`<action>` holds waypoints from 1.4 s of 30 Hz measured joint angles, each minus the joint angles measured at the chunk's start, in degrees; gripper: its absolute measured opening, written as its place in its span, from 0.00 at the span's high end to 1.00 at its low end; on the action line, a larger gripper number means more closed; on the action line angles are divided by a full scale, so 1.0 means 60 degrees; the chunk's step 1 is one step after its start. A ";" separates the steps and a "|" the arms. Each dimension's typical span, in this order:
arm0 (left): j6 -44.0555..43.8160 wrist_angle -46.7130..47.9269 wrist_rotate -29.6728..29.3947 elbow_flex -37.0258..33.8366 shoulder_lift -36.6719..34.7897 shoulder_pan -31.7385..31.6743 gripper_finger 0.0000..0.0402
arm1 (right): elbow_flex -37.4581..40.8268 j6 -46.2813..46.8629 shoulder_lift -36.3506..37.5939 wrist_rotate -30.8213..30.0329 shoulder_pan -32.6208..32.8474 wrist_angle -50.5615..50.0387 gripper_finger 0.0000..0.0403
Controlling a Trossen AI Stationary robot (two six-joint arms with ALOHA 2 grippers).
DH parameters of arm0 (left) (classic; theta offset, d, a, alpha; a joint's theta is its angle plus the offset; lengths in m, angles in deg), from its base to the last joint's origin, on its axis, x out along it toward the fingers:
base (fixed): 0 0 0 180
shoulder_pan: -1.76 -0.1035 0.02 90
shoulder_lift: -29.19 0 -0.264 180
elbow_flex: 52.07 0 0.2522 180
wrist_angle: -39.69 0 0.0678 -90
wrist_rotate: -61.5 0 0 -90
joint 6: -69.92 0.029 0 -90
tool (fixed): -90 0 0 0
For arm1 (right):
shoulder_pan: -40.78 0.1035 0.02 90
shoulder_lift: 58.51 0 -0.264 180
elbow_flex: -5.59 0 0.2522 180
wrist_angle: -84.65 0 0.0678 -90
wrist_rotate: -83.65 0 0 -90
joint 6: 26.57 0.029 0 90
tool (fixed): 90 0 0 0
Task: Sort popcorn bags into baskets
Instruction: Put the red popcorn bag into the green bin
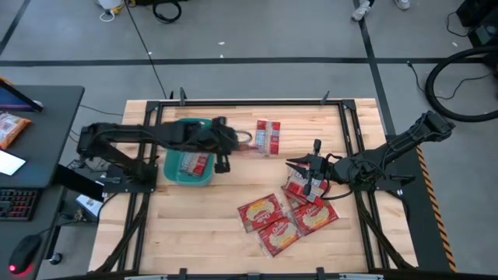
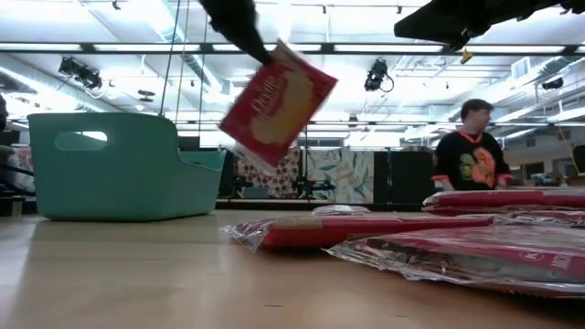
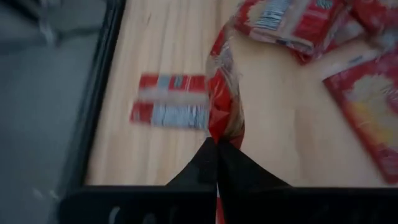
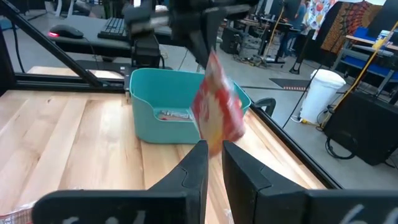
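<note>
Overhead, the left gripper [image 1: 247, 140] has its jaws clenched on a popcorn bag [image 2: 277, 105] lifted just beside the teal basket [image 1: 173, 173]. The right gripper [image 1: 299, 166], jaws slightly parted, hovers over bags on the counter [image 1: 202, 225].

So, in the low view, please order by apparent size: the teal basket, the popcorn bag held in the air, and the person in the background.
1. Teal basket.
2. Held popcorn bag, pinched by the left claw.
3. Person, far behind the table, so smallness is only distance.
</note>
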 joint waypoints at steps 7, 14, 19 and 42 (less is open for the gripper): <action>-0.2187 0.1847 0.0390 0.0000 -0.1235 -0.0170 1.00 | 0.0000 0.0039 0.0000 -0.0001 -0.0001 0.0000 0.87; -0.3899 0.3682 0.0409 0.0011 -0.2246 0.0062 1.00 | 0.0000 0.0062 0.0000 -0.0004 0.0000 0.0032 0.87; -0.4807 0.4864 0.0456 -0.0109 -0.2413 0.0079 0.99 | 0.0000 0.0101 0.0000 -0.0004 -0.0003 0.0098 0.87; -0.4545 0.2366 0.2718 -0.3546 -0.2506 -0.2117 0.99 | 0.0000 0.0204 0.0000 0.0020 0.0000 0.0142 0.87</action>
